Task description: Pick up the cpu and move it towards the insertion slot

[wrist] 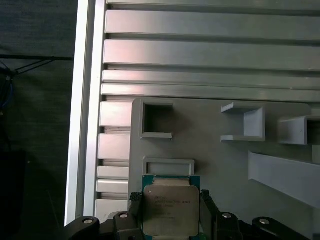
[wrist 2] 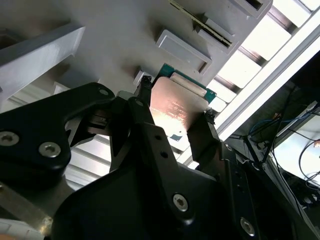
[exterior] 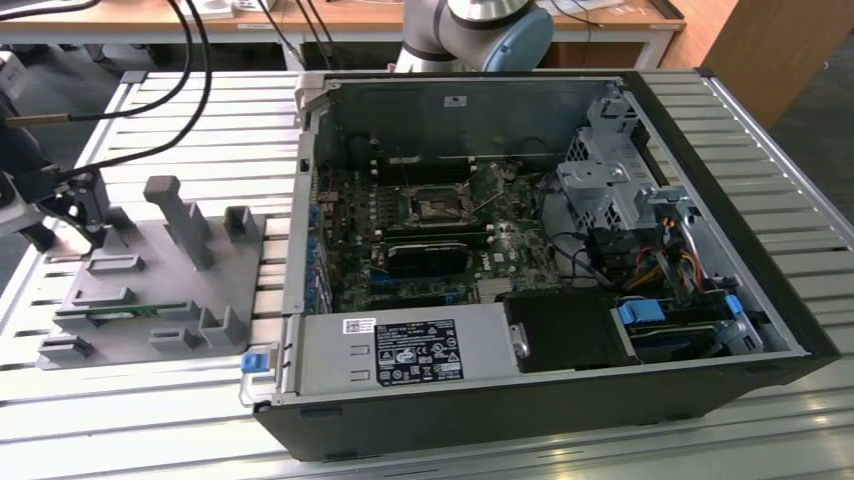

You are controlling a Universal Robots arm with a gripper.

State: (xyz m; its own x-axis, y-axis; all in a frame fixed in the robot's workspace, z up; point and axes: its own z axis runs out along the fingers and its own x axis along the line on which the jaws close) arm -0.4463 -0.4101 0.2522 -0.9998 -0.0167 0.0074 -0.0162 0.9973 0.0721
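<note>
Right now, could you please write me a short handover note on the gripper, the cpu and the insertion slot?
Gripper: jaws closed against two opposite edges of the cpu, over the grey holder tray.
Insertion slot: on the motherboard inside the open computer case, well to the exterior view's right of the gripper.
Done: cpu grasped; I cannot tell whether it is lifted off the tray.
Left: the carry to the slot.
</note>
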